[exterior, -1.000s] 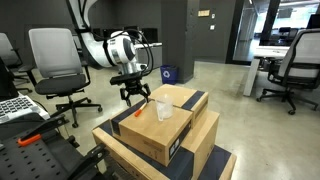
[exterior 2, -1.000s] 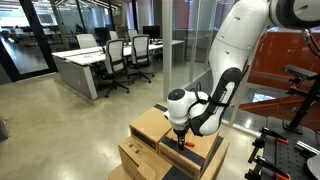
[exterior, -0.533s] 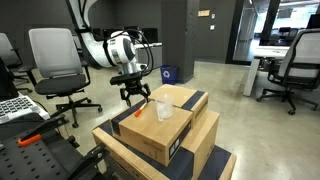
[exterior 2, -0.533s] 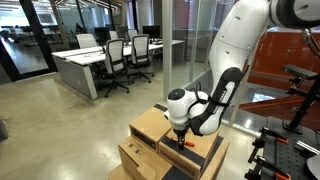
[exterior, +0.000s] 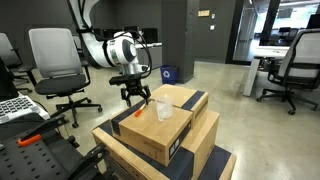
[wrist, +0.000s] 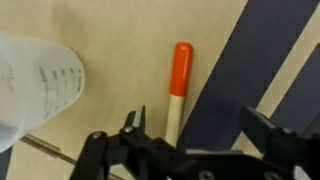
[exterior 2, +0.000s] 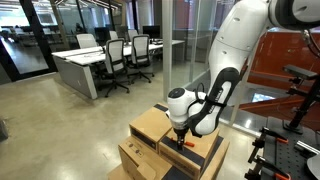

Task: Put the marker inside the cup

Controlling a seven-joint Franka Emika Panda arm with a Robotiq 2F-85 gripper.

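The arm (exterior: 100, 48) bends down over at least three stacked boxes (exterior: 150, 138), with the gripper (exterior: 133, 100) pointing straight down, its jaws wide and empty. One clear cup (wrist: 40, 85) stands just outside one finger. One marker (wrist: 180, 75), orange cap on a pale barrel, lies flat below, between the fingers.
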